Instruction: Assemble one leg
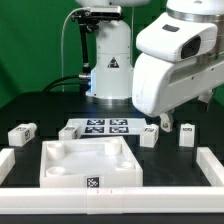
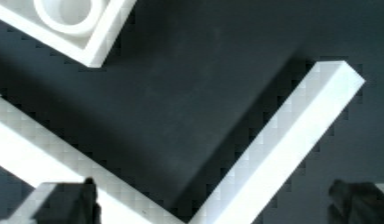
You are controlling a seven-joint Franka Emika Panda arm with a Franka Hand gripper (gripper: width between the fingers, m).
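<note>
Four legs show in the exterior view: one leg [image 1: 22, 133] at the left, one leg at the front-left corner of the marker board, one leg [image 1: 150, 135] right of the marker board, and one leg [image 1: 186, 133] further right. All lie on the dark table. The large white square piece [image 1: 88, 162] lies in front of them, and its corner shows in the wrist view [image 2: 73, 25]. My gripper [image 2: 215, 205] is open and empty, with one dark fingertip [image 2: 61, 203] at each side. It hovers over a corner of the white border rail [image 2: 295, 130]. No leg is in the wrist view. In the exterior view the arm's white body hides all but the fingers of the gripper.
The marker board [image 1: 98, 127] lies flat behind the square piece. White border rails [image 1: 110, 205] run along the front and both sides of the work area. The arm's bulky white link [image 1: 175, 60] hangs over the right side. The robot base [image 1: 108, 70] stands at the back.
</note>
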